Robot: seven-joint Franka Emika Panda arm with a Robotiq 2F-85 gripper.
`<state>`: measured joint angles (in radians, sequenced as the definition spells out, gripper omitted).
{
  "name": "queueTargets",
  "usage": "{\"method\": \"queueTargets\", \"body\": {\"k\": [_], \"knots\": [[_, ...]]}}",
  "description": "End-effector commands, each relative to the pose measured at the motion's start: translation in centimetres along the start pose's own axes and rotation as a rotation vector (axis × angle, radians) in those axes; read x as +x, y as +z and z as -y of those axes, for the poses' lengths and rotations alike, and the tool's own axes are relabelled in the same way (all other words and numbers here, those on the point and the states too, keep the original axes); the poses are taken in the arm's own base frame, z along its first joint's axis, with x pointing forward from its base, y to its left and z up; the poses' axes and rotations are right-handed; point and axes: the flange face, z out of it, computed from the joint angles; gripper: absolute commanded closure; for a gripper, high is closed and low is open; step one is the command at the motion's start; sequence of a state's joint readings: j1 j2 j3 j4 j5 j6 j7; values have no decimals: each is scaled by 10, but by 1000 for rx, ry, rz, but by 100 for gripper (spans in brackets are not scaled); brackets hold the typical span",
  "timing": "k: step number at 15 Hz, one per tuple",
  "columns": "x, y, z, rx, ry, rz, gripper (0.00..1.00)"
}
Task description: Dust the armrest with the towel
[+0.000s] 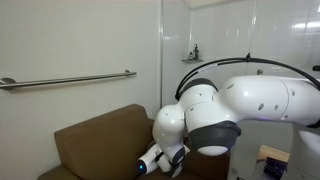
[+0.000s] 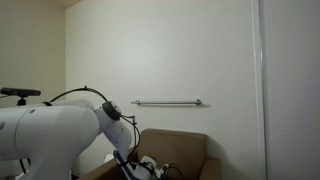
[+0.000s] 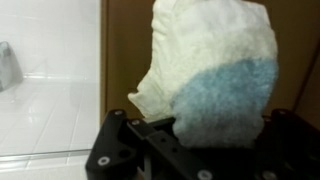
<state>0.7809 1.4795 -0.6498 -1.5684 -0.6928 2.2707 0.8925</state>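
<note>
In the wrist view the towel, white with a blue-green patch, bunches up between the black fingers of my gripper, which is shut on it. Brown padding of the armchair fills the space behind the towel; I cannot tell whether that part is the armrest. In both exterior views the arm reaches down over the brown armchair. The gripper hangs low in front of the chair's backrest. In an exterior view the wrist hides most of the gripper.
A metal grab rail runs along the wall above the chair. White tiled floor and wall lie beside the chair in the wrist view. A small wall shelf sits behind the arm.
</note>
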Motion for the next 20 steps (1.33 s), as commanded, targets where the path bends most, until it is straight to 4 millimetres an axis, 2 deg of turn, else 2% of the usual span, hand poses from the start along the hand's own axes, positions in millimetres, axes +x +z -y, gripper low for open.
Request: {"method": "queueTargets", "body": {"k": [1,4,6,9,11,14,16,18,20], "knots": [[-6,32,-19,-116,-7,52,95],[-21,38,-12,-143,-30,64,95],[-39,32,7,-151,-66,55,95],[-84,25,40,-160,-114,72,95],[-120,20,48,-185,-119,106,95],[-177,17,42,-267,-91,180,95],[-204,18,25,-336,-58,238,95],[-220,22,10,-393,-21,282,95],[-218,29,5,-421,8,302,95]]}}
